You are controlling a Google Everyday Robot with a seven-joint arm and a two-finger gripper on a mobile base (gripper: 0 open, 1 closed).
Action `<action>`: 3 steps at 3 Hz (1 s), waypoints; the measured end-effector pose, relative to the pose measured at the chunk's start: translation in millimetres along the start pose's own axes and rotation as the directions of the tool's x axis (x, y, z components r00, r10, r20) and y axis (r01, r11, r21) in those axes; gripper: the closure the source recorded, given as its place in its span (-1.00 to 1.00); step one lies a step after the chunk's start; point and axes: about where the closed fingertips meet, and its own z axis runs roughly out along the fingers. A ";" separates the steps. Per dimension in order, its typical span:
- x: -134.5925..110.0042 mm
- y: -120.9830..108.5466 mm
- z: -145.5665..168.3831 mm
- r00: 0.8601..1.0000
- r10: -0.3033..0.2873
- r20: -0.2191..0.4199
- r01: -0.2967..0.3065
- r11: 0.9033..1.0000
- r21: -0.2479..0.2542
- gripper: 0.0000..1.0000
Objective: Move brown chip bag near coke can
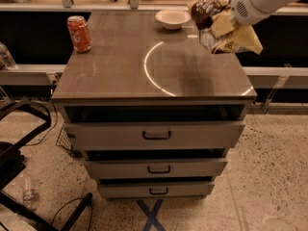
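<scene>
The brown chip bag, dark brown at the top and pale yellow below, hangs in the air above the right side of the cabinet top. My gripper is shut on the brown chip bag at the upper right and holds it lifted off the surface; the white arm runs off to the right. The coke can, red-orange with white lettering and a silver top, stands upright at the far left corner of the top, far from the bag.
A small white bowl sits at the back centre of the top. A clear plastic bottle stands on the ledge at the left. Drawers below are slightly open. Black chair legs are on the floor at the left.
</scene>
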 end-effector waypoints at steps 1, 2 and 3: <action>-20.2 -2.8 -37.7 0.994 -0.065 0.088 0.066 0.998 -0.009 1.00; -24.0 -0.3 -34.6 0.993 -0.072 0.095 0.073 0.997 -0.012 1.00; -56.9 14.2 -5.6 0.984 -0.117 0.132 0.121 0.992 -0.023 1.00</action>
